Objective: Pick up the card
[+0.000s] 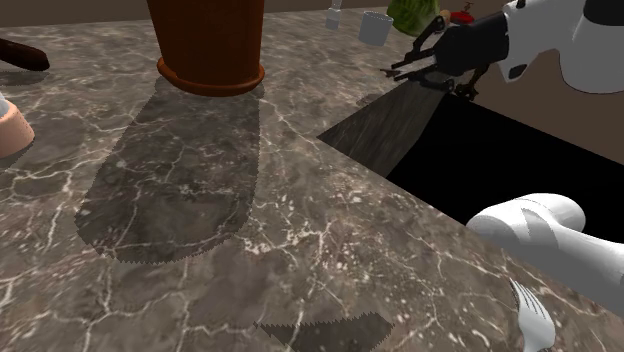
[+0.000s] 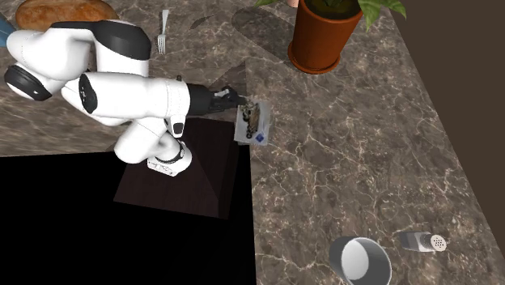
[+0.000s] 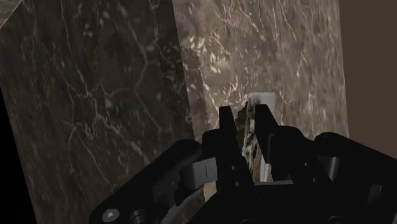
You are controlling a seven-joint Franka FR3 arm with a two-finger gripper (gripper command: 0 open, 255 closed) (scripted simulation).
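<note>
The claw [image 3: 247, 119] is open around the card [image 3: 261, 98], one black finger on each side, with the card standing on edge between them. In the second exterior view the card is at the marble counter's [image 2: 340, 162] edge, beside the dark stand [image 2: 182, 178]. Whether it touches the stone I cannot tell.

A brown plant pot [image 2: 322, 39] stands well apart from the card, further along the counter. A grey cup [image 2: 361, 261] and a shaker [image 2: 422, 240] sit near each other at the far end. A fork [image 2: 164, 40] lies behind the arm.

The card's face shows a brownish picture and a small blue mark, but no writing can be read.
</note>
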